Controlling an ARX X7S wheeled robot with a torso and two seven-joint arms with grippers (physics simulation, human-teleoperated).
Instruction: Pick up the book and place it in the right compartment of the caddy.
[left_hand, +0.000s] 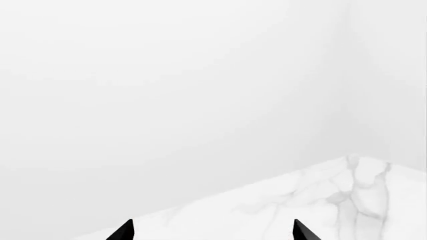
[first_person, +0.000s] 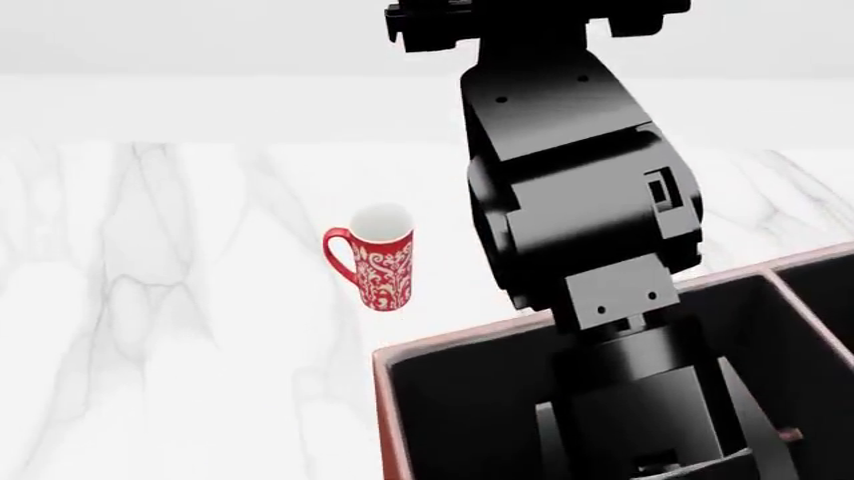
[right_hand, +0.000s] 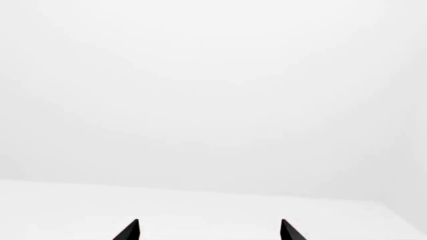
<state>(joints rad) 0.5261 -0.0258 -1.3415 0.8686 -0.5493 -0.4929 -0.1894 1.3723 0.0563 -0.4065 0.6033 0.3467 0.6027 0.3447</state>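
Two black fingertip pairs spread apart and empty: left gripper (left_hand: 212, 231) low in its frame over white marble table (left_hand: 347, 200), right gripper (right_hand: 209, 231) low in its frame facing blank white. Black book not visible in any view; location unknown, possibly hidden behind black arm (first_person: 581, 200) at centre of head frame. Reddish-brown, pink-rimmed caddy (first_person: 384, 400) lower right; red patterned mug (first_person: 380, 258) centre left. Judged stiff, fairly heavy, smooth-covered; best pinched across thickness near spine. No legible writing.
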